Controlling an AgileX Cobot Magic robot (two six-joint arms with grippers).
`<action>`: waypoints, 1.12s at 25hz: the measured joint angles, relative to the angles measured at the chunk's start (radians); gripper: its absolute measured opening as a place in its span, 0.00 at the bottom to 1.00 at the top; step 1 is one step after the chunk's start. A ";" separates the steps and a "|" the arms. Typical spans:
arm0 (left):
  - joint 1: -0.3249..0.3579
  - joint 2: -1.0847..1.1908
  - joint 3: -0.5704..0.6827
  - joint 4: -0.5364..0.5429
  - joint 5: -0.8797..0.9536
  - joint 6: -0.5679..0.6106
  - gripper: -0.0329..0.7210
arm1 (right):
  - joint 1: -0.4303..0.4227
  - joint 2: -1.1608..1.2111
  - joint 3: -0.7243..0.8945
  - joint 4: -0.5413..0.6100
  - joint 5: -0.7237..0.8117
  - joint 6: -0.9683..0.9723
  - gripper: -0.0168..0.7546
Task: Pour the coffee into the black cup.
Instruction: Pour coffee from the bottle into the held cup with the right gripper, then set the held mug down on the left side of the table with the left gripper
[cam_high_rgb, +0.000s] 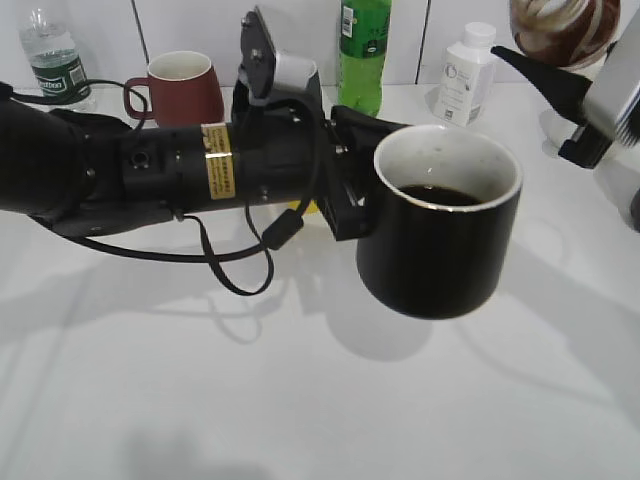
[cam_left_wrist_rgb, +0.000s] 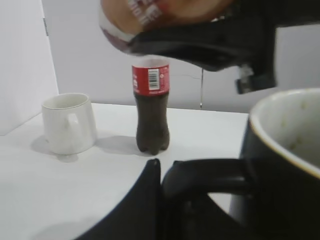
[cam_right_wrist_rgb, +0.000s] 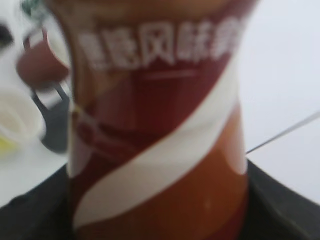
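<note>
While left fingers (cam_high_rgb: 352, 200) grip the glossy black cup (cam_high_rgb: 440, 225) above the white surface (cam_high_rgb: 300, 400), right fingers (cam_high_rgb: 560, 85) clasp a brown coffee bottle (cam_high_rgb: 560, 30) near the white tiled wall (cam_high_rgb: 200, 25).

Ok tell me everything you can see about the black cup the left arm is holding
The black cup is a glossy ceramic-looking mug with a white inside, speckled with brown drips, and a loop handle. It is held upright above the white table, clear of the surface, with dark coffee already in it. The left gripper is shut on the handle side. The coffee bottle hangs above to its right, not touching.
</note>
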 joint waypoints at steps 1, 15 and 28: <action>0.004 0.000 0.000 -0.007 0.000 0.000 0.09 | 0.000 0.000 0.000 0.000 0.000 0.072 0.70; 0.225 -0.020 0.018 0.018 -0.050 0.000 0.09 | 0.000 0.000 0.000 0.006 0.149 0.997 0.70; 0.556 -0.074 0.075 0.064 -0.050 0.001 0.09 | 0.000 0.002 0.000 0.006 0.198 1.012 0.70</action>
